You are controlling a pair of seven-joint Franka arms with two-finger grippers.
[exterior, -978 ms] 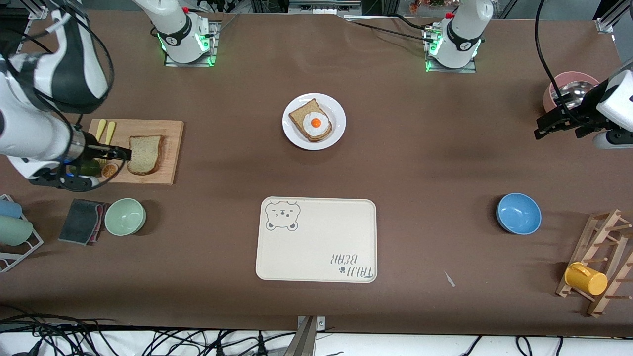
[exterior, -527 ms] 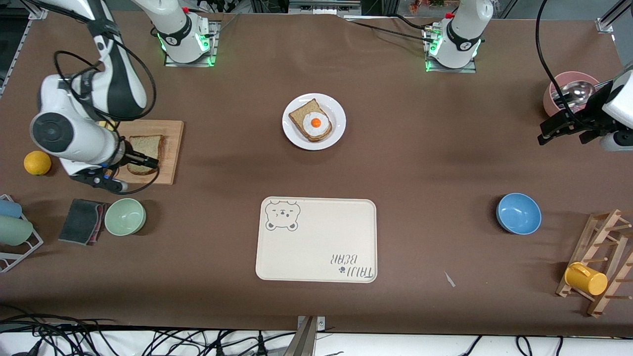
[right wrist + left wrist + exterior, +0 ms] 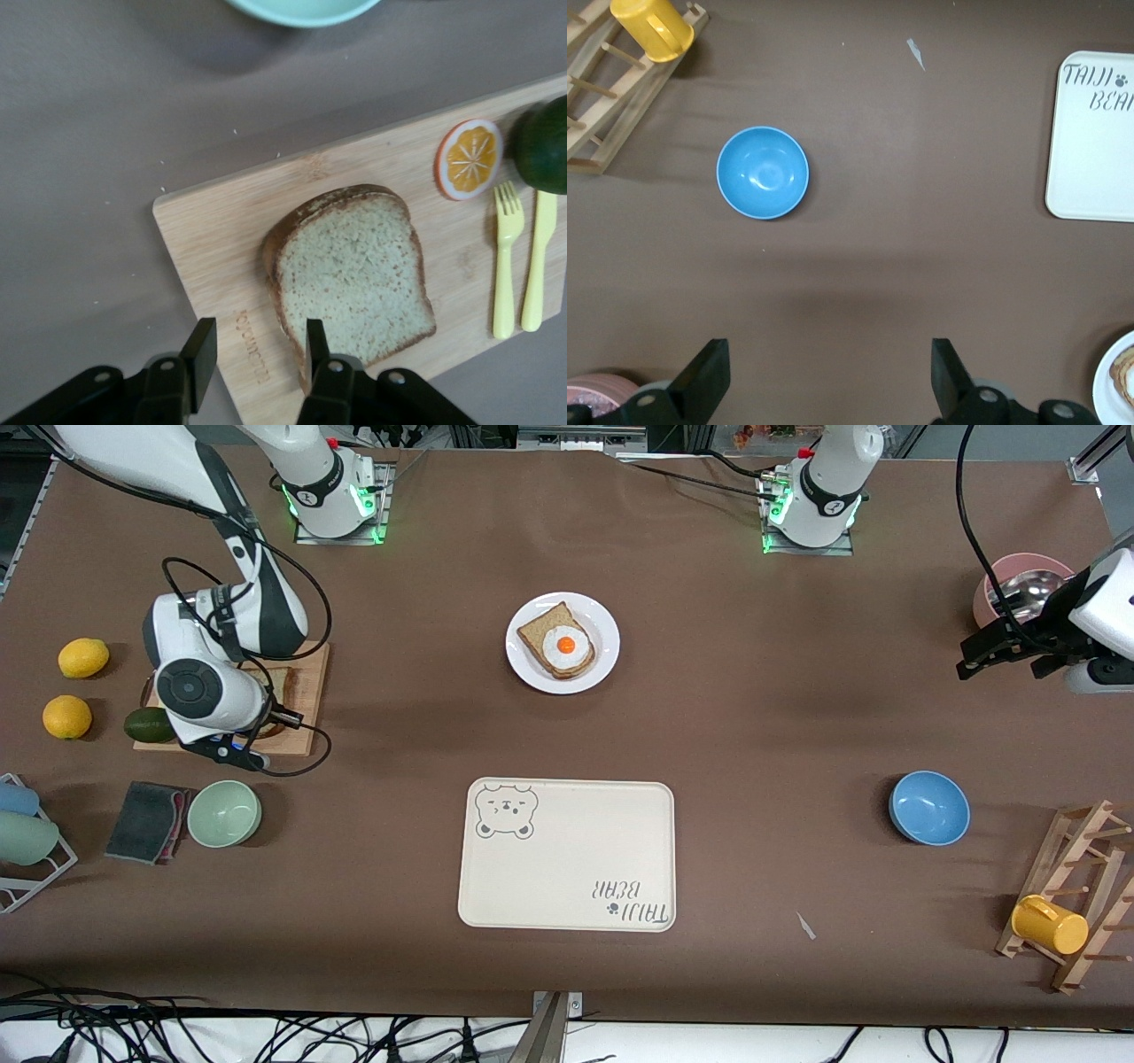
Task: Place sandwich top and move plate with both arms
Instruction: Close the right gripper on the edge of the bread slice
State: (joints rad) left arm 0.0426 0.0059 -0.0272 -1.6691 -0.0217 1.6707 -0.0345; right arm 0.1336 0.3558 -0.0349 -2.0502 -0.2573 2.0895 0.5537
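Currently: sandwich top, one speckled tan slice with darker brown crust, lying flat on the wooden cutting board. Right gripper over the board, at the slice's edge, jaws parted, holding nothing. Plate, white, well apart from the board. Left gripper waits, jaws wide, empty.

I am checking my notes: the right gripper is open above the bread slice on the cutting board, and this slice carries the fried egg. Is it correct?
Not quite. The bread slice under the open right gripper on the cutting board is bare, as the right wrist view shows. The fried egg lies on the slice on the plate.
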